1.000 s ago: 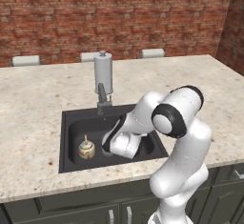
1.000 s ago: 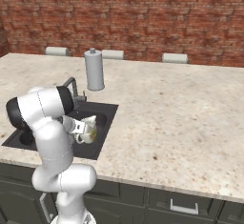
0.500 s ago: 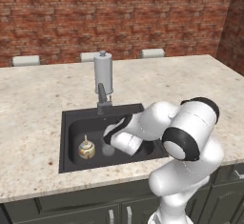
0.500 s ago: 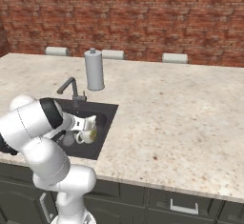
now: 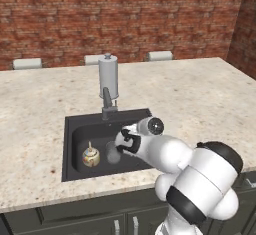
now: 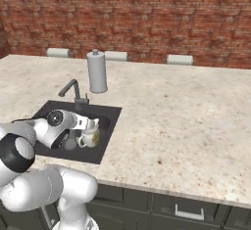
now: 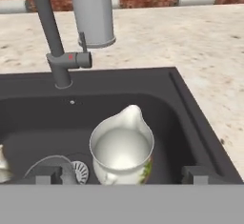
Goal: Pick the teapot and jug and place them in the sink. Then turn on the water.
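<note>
One gripper (image 7: 122,174) wide above jug (image 7: 122,147).

In the hand view the teapot (image 7: 3,163) is cut off by the left edge, the jug (image 7: 122,151) loses its base behind the bottom band, and in the left base view the arm hides the jug standing in the sink (image 5: 80,129).
</note>
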### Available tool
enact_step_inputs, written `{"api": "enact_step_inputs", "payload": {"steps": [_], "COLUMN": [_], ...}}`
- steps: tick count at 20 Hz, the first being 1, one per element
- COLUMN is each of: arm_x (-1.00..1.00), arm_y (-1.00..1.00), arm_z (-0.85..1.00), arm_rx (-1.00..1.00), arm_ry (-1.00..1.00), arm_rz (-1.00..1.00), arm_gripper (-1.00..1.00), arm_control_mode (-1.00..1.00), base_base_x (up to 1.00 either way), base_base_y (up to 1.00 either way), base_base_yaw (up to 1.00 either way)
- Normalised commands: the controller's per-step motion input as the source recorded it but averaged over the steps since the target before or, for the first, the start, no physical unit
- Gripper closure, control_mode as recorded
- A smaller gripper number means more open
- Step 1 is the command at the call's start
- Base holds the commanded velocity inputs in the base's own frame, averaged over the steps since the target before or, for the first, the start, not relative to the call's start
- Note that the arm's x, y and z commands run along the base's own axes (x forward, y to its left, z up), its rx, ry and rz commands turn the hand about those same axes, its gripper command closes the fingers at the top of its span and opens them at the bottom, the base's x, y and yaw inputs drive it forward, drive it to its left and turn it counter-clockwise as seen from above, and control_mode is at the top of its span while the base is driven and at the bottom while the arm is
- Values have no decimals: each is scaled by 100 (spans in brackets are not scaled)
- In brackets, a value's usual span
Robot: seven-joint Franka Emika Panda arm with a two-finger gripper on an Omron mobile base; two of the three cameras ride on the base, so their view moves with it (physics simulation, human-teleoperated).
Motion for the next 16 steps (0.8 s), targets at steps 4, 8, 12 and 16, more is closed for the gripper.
{"api": "enact_step_inputs", "payload": {"steps": [4,8,12,16], "arm_x": [0,5,7,0], "arm_y": [0,0,-1,-12], "arm_z": [58,41,11,-3], "arm_rx": [5,5,2,0], "arm_ry": [0,0,0,-5], "arm_rz": [4,5,6,7], "arm_gripper": [-100,-100,-100,-100], "arm_control_mode": [-100,-100,-100,-100], "base_base_x": [0,0,0,0], "base_base_y": [0,0,0,0], "base_base_yaw": [0,0,0,0]}}
